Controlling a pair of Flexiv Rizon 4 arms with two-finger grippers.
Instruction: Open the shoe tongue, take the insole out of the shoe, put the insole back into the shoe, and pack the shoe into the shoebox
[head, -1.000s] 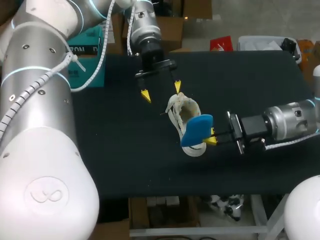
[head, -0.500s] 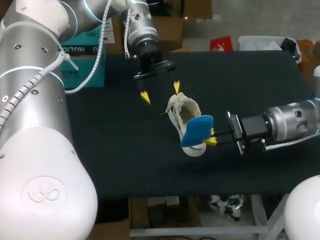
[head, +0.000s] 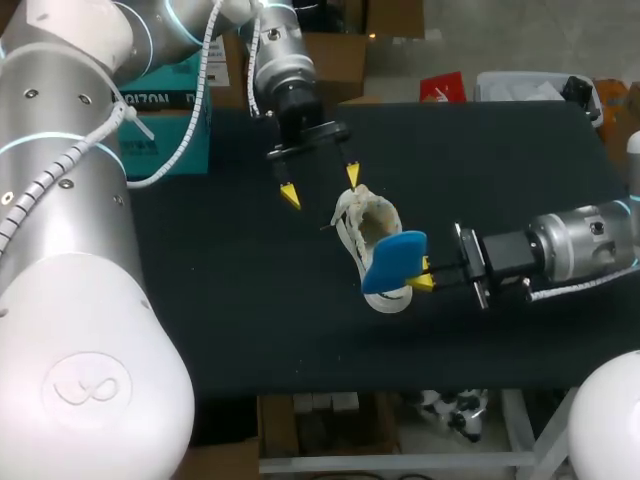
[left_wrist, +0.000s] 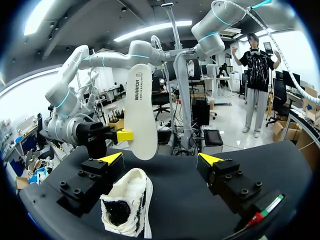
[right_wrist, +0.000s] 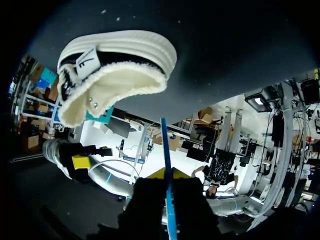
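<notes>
Just above the white shoe (head: 362, 222), the right gripper (head: 422, 275) pinches the blue insole (head: 393, 260). The left gripper (head: 321, 186) hangs spread wide nearby.

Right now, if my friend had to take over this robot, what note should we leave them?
Left gripper: open and empty, hovering at one end of the white shoe.
Right gripper: shut on the blue insole, holding it up over the shoe.
The shoe lies on the black table, between the two arms.
Done: the insole is out of the shoe.
Left: slide the insole back in, then pack the shoe away. The teal box at the table's far left may be the shoebox, but I cannot tell.
</notes>
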